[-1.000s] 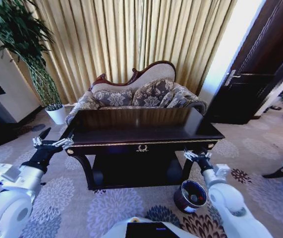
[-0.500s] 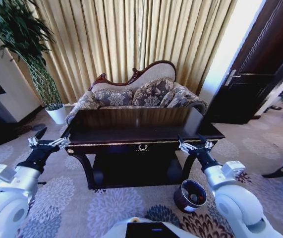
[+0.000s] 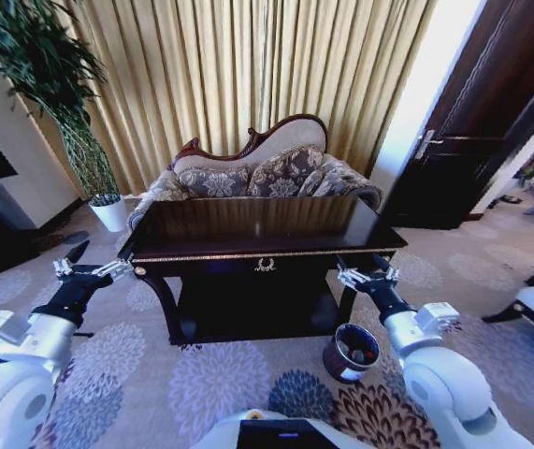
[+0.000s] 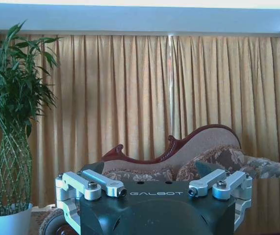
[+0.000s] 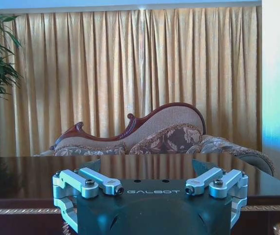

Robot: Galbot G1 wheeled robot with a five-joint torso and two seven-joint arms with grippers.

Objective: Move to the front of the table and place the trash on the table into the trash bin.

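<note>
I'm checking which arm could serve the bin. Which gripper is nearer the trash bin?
Right. The right gripper hangs at the table's front right corner, just above the trash bin on the carpet. The left gripper is off the table's left corner, far across.

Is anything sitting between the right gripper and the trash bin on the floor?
Nothing visible does. The right gripper hangs beside the table's front right corner, and the trash bin stands on open carpet just below it, beside the right table leg, with items already inside.
</note>
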